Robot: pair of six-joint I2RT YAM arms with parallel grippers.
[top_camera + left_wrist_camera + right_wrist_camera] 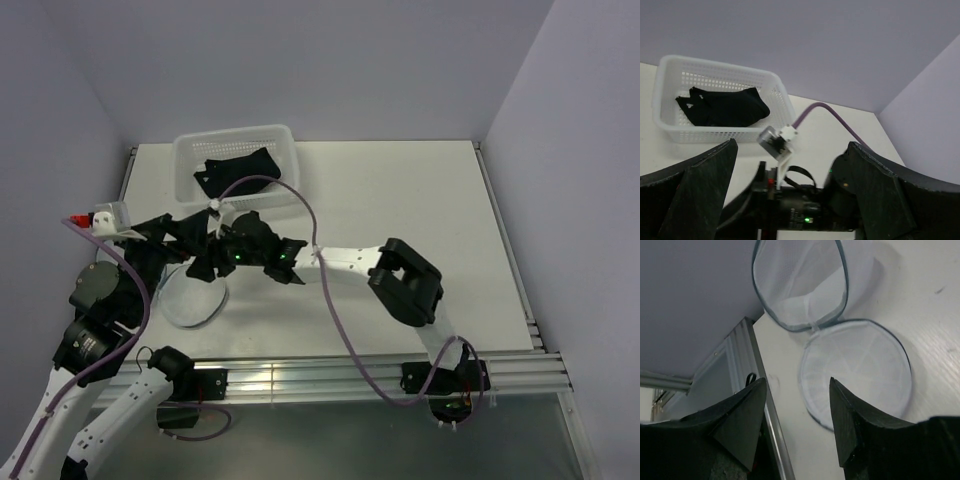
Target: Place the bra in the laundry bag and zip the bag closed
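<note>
The black bra (238, 172) lies inside the white perforated basket (283, 140) at the back left; it also shows in the left wrist view (725, 106). The white mesh laundry bag (190, 298) lies unzipped on the table at the front left. In the right wrist view its round base (855, 370) lies flat and its lid (800, 285) stands open, both empty. My right gripper (218, 268) (797, 382) is open and empty, well above the bag. My left gripper (205, 240) (792, 150) is open and empty, its fingers either side of the right wrist.
The basket (670, 125) stands against the back wall. The two arms cross closely over the left of the table, with a purple cable (310, 225) looping above them. A metal rail (747, 365) runs along the table's near edge beside the bag.
</note>
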